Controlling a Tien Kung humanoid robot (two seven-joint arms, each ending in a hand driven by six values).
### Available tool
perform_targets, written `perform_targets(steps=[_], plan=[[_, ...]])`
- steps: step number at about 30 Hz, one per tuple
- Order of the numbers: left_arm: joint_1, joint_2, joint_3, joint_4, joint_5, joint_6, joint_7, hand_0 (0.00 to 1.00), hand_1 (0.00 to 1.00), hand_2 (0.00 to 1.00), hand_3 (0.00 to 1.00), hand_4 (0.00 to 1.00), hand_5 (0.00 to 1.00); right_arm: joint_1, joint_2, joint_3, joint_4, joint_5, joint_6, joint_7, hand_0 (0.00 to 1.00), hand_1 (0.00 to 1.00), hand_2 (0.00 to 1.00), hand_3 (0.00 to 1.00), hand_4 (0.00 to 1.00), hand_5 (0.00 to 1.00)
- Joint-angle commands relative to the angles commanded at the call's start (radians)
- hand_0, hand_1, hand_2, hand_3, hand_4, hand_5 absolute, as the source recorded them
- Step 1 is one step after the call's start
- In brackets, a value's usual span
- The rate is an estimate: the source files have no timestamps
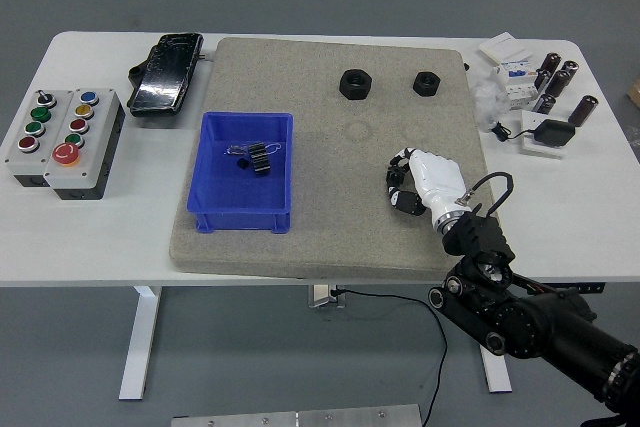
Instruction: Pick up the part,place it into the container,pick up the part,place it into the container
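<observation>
A blue container (207, 209) stands on the left part of the grey mat (330, 237). Inside it lies a black gear-like part (262, 158) with a small clip beside it. Two black hex nuts (354, 83) (426, 82) sit near the mat's far edge. My right hand (402, 188), white with black fingers (397, 176), hovers over the mat's right side, well right of the container and below the nuts. Its fingers are curled in, and I see nothing held in them. The left arm is out of view.
A button box (62, 139) and a black device (166, 72) lie on the white table (90, 247) left of the mat. Small cylinders (556, 77), white boxes (505, 49) and a black adapter (553, 133) crowd the far right corner.
</observation>
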Motion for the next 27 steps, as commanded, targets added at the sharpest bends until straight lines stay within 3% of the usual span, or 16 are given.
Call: perform_targets(steps=[7,13,14,15,19,20,25,26,27], plan=[[0.0,0.0,0.0,0.0,-0.002,0.0,0.001,0.667,0.634,0.55,0.601,0.694,0.358,0.048,-0.013,-0.02,0.121,-0.038,-0.009,-0.024,0.617,0.621,0.522,0.608,0.564,0.002],[-0.003,0.001,0.0,0.0,-0.001,0.0,0.002,0.667,0.635,0.55,0.6,0.694,0.357,0.094,0.016,-0.09,0.234,-0.047,-0.021,-0.033,0.618,0.619,0.52,0.61,0.566,0.002],[-0.003,0.001,0.0,0.0,-0.001,0.0,0.002,0.668,0.634,0.55,0.6,0.694,0.359,0.1,0.022,-0.108,0.248,-0.041,-0.024,-0.032,0.614,0.629,0.594,0.638,0.568,0.002],[-0.003,0.001,0.0,0.0,-0.001,0.0,0.003,0.668,0.634,0.55,0.6,0.694,0.359,0.107,0.031,-0.129,0.26,-0.025,-0.029,-0.026,0.614,0.629,0.594,0.638,0.568,0.002],[-0.004,0.003,-0.001,0.0,0.001,0.0,0.003,0.668,0.634,0.55,0.6,0.694,0.359,0.12,0.06,-0.209,0.266,0.033,-0.046,-0.003,0.614,0.629,0.594,0.638,0.568,0.002],[-0.005,0.003,0.0,0.0,0.001,0.0,0.003,0.667,0.634,0.55,0.599,0.693,0.36,0.121,0.066,-0.23,0.26,0.048,-0.043,0.002,0.647,0.703,0.721,0.679,0.441,0.197],[-0.003,0.002,-0.003,0.0,0.004,0.0,0.006,0.667,0.634,0.55,0.599,0.693,0.36,0.122,0.083,-0.296,0.234,0.126,-0.023,0.032,0.647,0.703,0.721,0.679,0.441,0.197],[-0.003,0.002,-0.003,0.0,0.004,0.0,0.006,0.667,0.634,0.55,0.6,0.693,0.359,0.123,0.085,-0.3,0.232,0.134,-0.022,0.036,0.713,0.781,0.81,0.718,0.511,0.23],[-0.002,0.002,-0.004,0.0,0.005,0.0,0.007,0.667,0.634,0.55,0.6,0.693,0.359,0.123,0.086,-0.302,0.229,0.14,-0.021,0.039,0.713,0.781,0.81,0.718,0.511,0.23]])
